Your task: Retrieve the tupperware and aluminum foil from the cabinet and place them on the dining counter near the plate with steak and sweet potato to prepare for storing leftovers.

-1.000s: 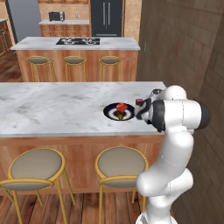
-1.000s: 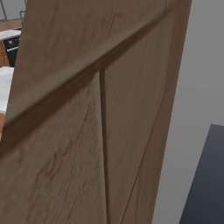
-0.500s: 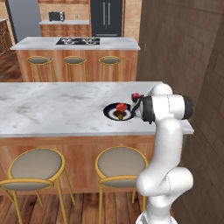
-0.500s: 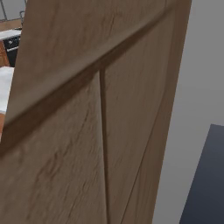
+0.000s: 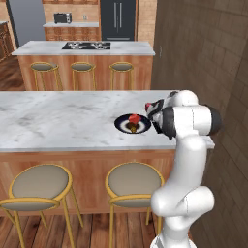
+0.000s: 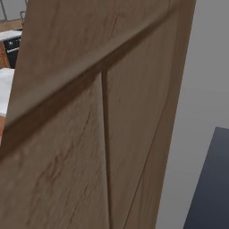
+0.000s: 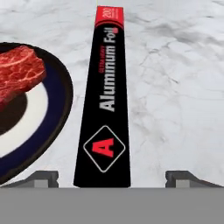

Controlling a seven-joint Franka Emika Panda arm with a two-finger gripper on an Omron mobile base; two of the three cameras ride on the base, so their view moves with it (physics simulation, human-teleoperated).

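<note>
With the fingers (image 7: 43, 178) spread clear of the aluminum foil (image 7: 106, 105) beside the plate (image 7: 52, 131), you should lift straight away.

Home kitchen, rendered. Long white-grey marble dining counter (image 5: 58, 118) on a wood-panelled base, fronted by round gold-framed stools (image 5: 39, 185). Behind it — a marble-topped island with a black cooktop (image 5: 86, 46). Far wall: tall black refrigerator (image 5: 118, 19), small dark microwave (image 5: 60, 18) on a worktop. Wood plank floor — brick side wall.
</note>
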